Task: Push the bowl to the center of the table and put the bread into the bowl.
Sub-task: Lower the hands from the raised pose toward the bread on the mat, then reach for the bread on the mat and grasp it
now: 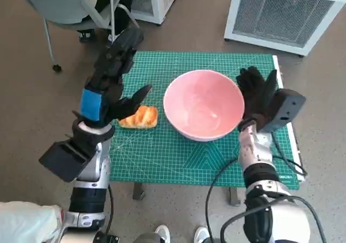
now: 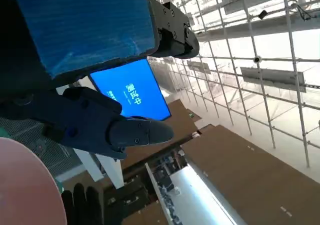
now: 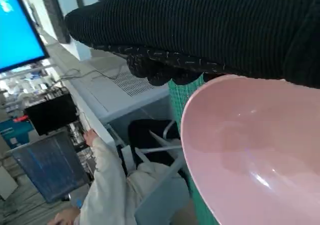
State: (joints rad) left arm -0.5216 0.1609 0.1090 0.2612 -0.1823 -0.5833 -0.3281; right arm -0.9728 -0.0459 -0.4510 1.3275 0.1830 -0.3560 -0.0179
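Pushing the pink bowl (image 1: 204,105) leftward needed the flat, empty right hand (image 1: 258,94) kept low on its rim, while the left hand (image 1: 111,86), fingers spread and holding nothing, hovered over the bread (image 1: 140,117).

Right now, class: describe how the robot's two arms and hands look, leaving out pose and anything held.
Both forearms are pale silver-white, each with a black box near the wrist. The left hand is black plastic with blue tape on its back and black fingers. The right hand wears a black knitted glove; black cables loop beside that arm.
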